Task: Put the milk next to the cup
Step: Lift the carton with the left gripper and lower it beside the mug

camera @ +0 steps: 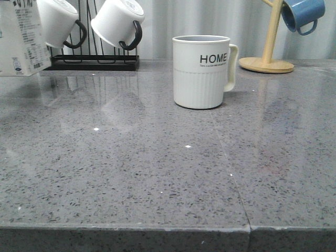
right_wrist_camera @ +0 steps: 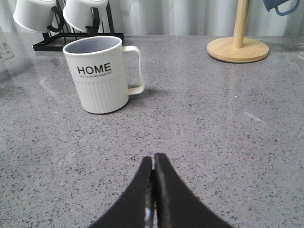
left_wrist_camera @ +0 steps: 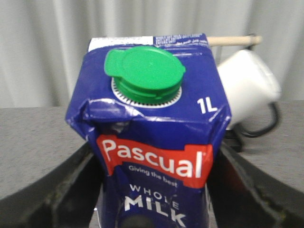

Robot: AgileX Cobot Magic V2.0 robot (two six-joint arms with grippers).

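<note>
The step in hand looks like the carry: the milk (camera: 21,37) hangs tilted at the far left edge of the front view, its base clear of the counter (camera: 157,173), well apart from the cup (camera: 202,71). In the left wrist view the left gripper (left_wrist_camera: 154,190) has its dark fingers (left_wrist_camera: 57,190) on both sides of the carton, clamped on it just under the blue top and green cap (left_wrist_camera: 145,71). The cup stands upright near the middle of the counter, handle pointing to the robot's right, "HOME" facing the front camera.

The right gripper (right_wrist_camera: 153,190) hovers low over bare counter in front of the cup, its tips pressed together and holding nothing.

The next move probably calls for bringing the carton rightward toward the cup, righting it, and lowering it onto the open stretch just left of the cup without knocking it, then releasing. A tall carton set down tilted could topple.

Much is cut off: the front view shows only the carton's lower white part, and neither arm. In the left wrist view the carton's bottom lies below the frame. The white mugs (camera: 118,23) on the black rack (camera: 94,63) and the blue mug (camera: 302,13) on the wooden stand (camera: 266,64) are only partly in view
</note>
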